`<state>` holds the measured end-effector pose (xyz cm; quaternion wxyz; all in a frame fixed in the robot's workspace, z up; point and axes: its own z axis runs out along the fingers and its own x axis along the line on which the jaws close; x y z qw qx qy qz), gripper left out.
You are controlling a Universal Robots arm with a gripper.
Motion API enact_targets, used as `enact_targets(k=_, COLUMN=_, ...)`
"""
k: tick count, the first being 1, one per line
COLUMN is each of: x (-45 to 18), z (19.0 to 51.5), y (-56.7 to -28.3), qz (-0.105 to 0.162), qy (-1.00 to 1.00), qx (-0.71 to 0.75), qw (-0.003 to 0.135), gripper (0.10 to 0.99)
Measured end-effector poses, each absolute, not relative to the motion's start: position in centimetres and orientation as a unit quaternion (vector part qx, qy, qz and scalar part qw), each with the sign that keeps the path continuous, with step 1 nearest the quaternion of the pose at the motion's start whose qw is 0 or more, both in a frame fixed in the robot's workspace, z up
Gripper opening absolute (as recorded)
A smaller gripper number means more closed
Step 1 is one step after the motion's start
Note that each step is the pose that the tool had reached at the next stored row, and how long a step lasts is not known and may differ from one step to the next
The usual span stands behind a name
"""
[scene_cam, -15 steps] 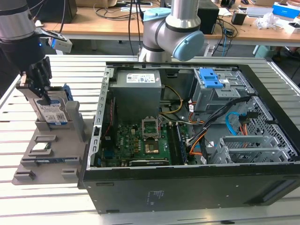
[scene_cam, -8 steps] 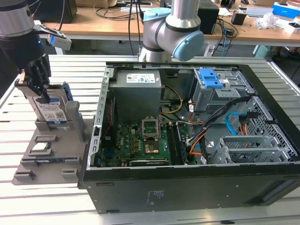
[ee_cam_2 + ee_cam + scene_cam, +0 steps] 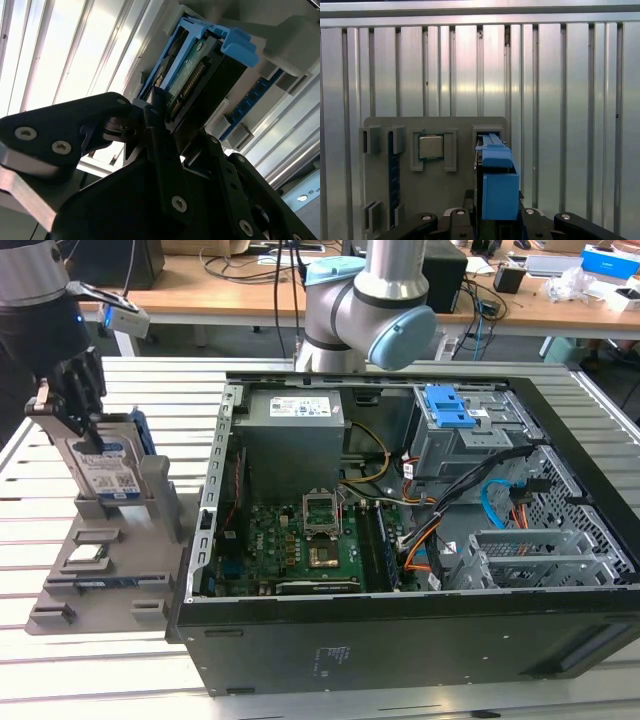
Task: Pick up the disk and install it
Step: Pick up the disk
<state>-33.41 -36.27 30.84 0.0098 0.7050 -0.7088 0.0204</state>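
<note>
The disk [image 3: 110, 475], a silver drive with a white-and-blue label in a blue carrier, stands upright in a slot of the grey holder [image 3: 110, 570] at the exterior view's left. My gripper [image 3: 88, 428] comes down on its top edge, one black finger on each side, shut on it. In the first wrist view the blue carrier of the disk [image 3: 497, 185] sits between the fingers of the gripper [image 3: 497, 220]. In the second wrist view the connector edge of the disk [image 3: 200, 75] is clamped in the gripper [image 3: 182, 125]. The disk's lower end rests in the holder.
The open computer case [image 3: 400, 640] lies to the exterior view's right, with a grey drive cage and blue latch [image 3: 448, 408] at its far corner. The holder also carries a small square chip [image 3: 431, 147] and a blue strip [image 3: 395, 170]. The table is ribbed metal.
</note>
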Motion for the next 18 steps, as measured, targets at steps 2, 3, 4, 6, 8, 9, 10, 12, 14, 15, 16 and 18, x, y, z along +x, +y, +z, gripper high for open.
enact_targets(k=2, x=-33.4, z=31.1, y=-36.3, qz=0.02, qy=-0.709, qx=0.705, qw=0.01, gripper=0.361)
enact_targets(k=3, x=-33.4, z=31.3, y=-36.3, qz=0.02, qy=-0.709, qx=0.705, qw=0.01, gripper=0.361)
enact_targets(k=4, x=-33.4, z=31.4, y=-36.3, qz=0.02, qy=-0.709, qx=0.705, qw=0.01, gripper=0.361)
enact_targets(k=6, x=-33.4, z=31.7, y=-36.3, qz=0.02, qy=-0.709, qx=0.705, qw=0.01, gripper=0.361)
enact_targets(k=8, x=-33.4, z=31.9, y=-36.3, qz=0.02, qy=-0.709, qx=0.705, qw=0.01, gripper=0.361)
enact_targets(k=9, x=-33.4, z=32.1, y=-36.3, qz=0.02, qy=-0.709, qx=0.705, qw=0.01, gripper=0.361)
enact_targets(k=10, x=-33.4, z=32.2, y=-36.3, qz=0.02, qy=-0.709, qx=0.705, qw=0.01, gripper=0.361)
enact_targets(k=12, x=-33.4, z=32.5, y=-36.3, qz=0.02, qy=-0.709, qx=0.705, qw=0.01, gripper=0.361)
enact_targets(k=14, x=-33.4, z=32.7, y=-36.3, qz=0.02, qy=-0.709, qx=0.705, qw=0.01, gripper=0.361)
enact_targets(k=15, x=-33.4, z=32.9, y=-36.3, qz=0.02, qy=-0.709, qx=0.705, qw=0.01, gripper=0.361)
enact_targets(k=16, x=-33.4, z=33.1, y=-36.3, qz=0.02, qy=-0.709, qx=0.705, qw=0.01, gripper=0.361)
enact_targets(k=18, x=-33.4, z=33.3, y=-36.3, qz=0.02, qy=-0.709, qx=0.705, qw=0.01, gripper=0.361)
